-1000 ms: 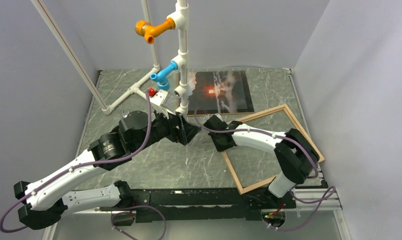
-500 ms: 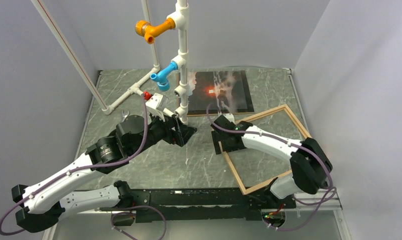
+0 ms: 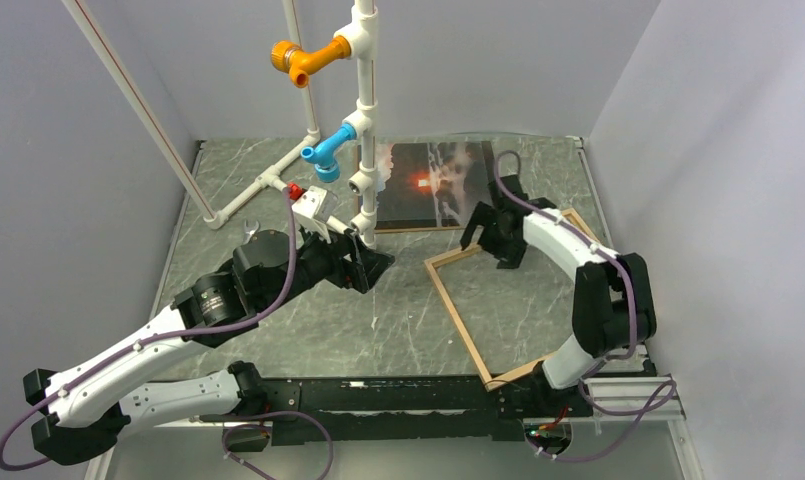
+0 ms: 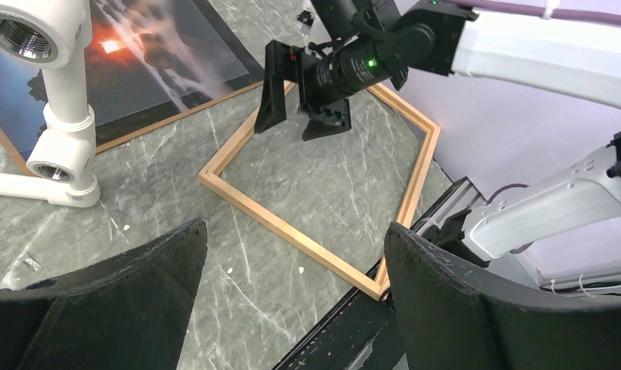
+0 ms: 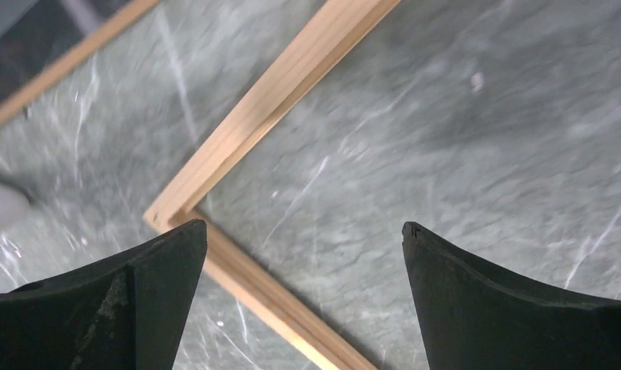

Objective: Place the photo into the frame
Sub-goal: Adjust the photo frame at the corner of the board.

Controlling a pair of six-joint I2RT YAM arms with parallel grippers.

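My left gripper hangs spread and empty, left of centre. The photo lies flat at upper centre, outside the frame at lower right. My right gripper hovers over its upper edge, jaws apart, holding nothing. Insertion is not yet begun.

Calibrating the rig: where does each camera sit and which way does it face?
Top external: high behind the bases, looking down on the table, the photo and the frame; both arms show.
Left wrist: on the left arm, facing across the frame to the right gripper; the left gripper open below.
Right wrist: looking down on a frame corner; own open fingers below.
Shared: all three show the frame.
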